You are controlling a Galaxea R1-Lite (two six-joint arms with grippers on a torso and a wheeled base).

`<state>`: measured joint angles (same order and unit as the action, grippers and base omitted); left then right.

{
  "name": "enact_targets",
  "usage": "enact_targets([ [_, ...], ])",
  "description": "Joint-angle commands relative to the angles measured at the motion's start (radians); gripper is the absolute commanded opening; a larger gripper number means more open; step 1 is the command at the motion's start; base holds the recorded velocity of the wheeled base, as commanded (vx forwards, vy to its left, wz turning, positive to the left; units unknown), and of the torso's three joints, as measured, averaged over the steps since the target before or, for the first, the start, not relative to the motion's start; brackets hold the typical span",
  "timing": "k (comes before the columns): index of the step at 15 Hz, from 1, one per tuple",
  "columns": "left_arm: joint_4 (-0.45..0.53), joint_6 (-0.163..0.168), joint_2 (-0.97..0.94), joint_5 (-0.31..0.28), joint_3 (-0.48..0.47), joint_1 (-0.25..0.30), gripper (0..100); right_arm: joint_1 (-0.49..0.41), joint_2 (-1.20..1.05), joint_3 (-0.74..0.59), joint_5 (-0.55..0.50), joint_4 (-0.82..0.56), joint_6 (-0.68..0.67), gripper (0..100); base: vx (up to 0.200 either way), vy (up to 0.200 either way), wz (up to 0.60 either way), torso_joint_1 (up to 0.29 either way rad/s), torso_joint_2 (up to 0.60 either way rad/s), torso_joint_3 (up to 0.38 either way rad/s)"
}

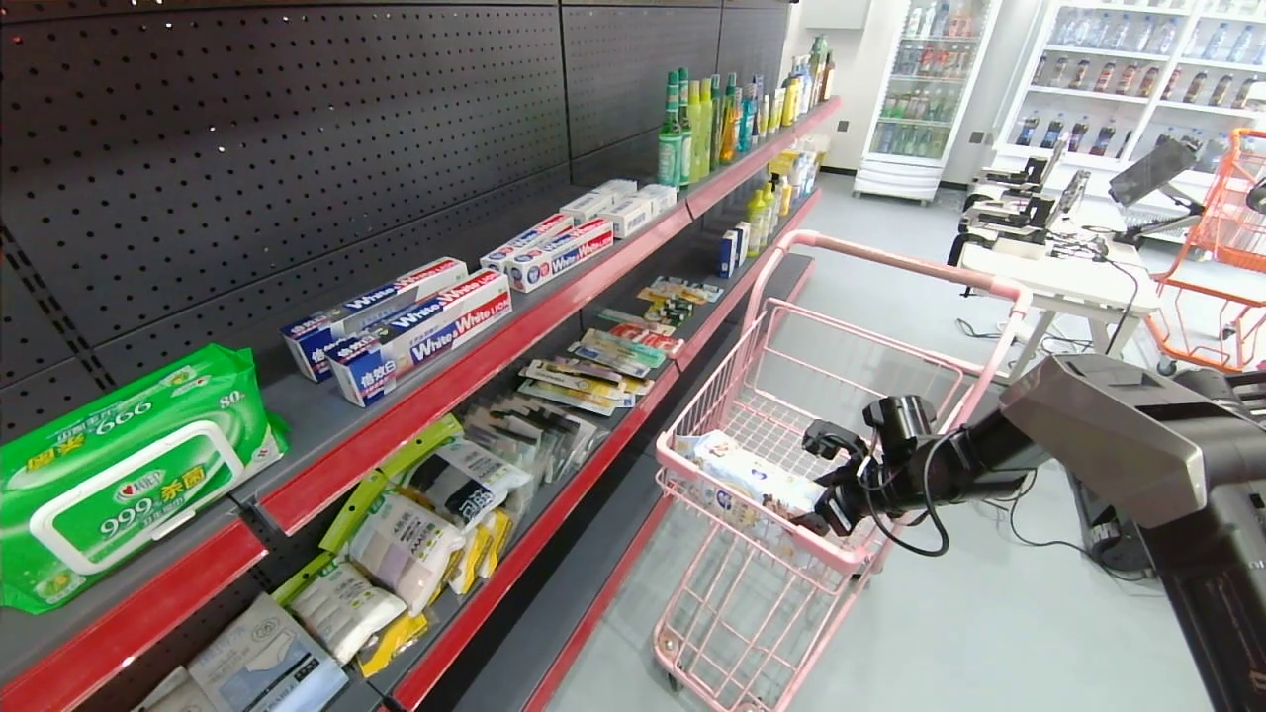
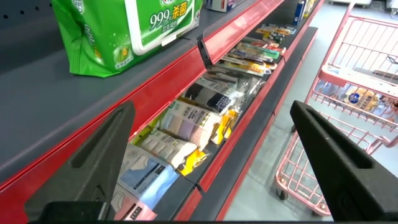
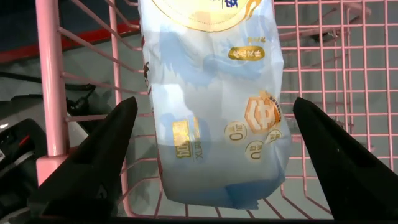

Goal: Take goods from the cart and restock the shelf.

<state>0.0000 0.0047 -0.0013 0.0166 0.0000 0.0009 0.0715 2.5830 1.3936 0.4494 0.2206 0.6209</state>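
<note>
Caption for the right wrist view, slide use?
Open right gripper flanks a blue-and-white pack inside the pink cart.

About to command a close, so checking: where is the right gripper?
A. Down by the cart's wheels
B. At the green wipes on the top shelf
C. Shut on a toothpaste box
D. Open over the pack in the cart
D: the right gripper is at the cart, its fingers spread wide to either side of the blue-and-white pack.

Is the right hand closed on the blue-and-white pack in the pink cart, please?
No, the right hand stands open, its fingers apart on either side of the pack.
</note>
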Motion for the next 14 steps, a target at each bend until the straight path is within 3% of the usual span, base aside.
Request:
enact_targets([
  [1,0.0,0.0,0.001,0.0,0.0,0.001,100,0.002,0.002,0.004,0.002,0.0,-0.003,100,0.0,0.0,0.0,0.0,0.0,0.0],
  [13,0.0,0.0,0.001,0.0,0.0,0.001,100,0.034,0.0,-0.021,-0.043,-0.003,0.002,100,0.0,0.0,0.0,0.0,0.0,0.0],
  [14,0.0,0.0,0.001,0.0,0.0,0.001,100,0.036,-0.001,-0.025,-0.043,-0.003,0.005,0,0.0,0.0,0.0,0.0,0.0,0.0],
])
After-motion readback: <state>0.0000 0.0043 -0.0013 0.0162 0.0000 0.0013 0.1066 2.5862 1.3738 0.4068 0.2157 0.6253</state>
